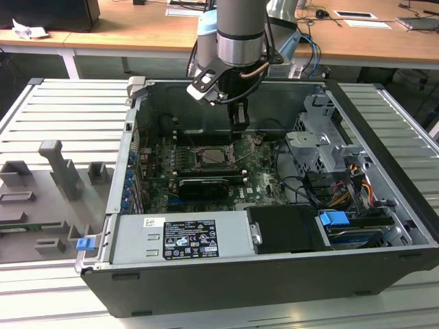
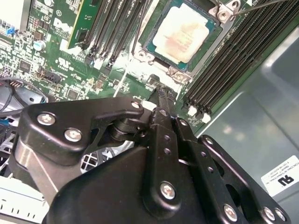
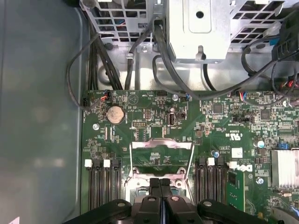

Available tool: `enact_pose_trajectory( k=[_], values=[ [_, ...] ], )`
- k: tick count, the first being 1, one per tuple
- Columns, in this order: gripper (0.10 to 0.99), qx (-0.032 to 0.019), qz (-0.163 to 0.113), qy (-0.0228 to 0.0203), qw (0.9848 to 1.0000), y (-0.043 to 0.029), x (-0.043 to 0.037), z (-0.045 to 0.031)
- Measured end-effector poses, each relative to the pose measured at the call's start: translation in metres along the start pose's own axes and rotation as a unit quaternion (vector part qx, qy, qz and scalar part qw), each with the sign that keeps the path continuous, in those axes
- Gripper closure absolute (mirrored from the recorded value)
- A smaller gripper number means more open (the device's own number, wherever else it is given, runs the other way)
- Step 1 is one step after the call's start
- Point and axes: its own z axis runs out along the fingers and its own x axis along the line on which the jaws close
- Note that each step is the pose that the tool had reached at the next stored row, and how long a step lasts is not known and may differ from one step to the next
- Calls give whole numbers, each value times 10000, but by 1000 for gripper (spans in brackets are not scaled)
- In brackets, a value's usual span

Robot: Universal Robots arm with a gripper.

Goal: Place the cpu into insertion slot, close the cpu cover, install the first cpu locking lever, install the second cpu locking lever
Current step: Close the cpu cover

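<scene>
One cpu [image 2: 184, 32], one cpu cover [image 3: 161, 144]

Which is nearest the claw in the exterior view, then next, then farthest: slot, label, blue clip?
1. Slot, right by the claw.
2. Label, on the front silver box.
3. Blue clip, by the case corner, exterior view's left.

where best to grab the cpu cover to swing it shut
Probably the free edge of the cpu cover, the silver bar farthest from its hinge, approached from above. It is swung open, its middle is cut out so only thin rails remain, and the hinge edge lies close by the shut gripper.
</scene>
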Motion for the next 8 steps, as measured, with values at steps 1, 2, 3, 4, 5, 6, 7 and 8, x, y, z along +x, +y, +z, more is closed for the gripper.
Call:
enact_pose_trajectory(
  k=[1,2,3,4,5,6,7,8],
  values=[
    [980,0,0,0,10000,7,0,1],
    [980,0,0,0,10000,17,0,1],
    [980,0,0,0,10000,31,0,2],
    [980,0,0,0,10000,42,0,3],
    [980,0,0,0,10000,47,0,4],
    [980,0,0,1,10000,57,0,4],
    [980,0,0,1,10000,64,0,5],
    [980,0,0,1,10000,75,0,6]
  ],
)
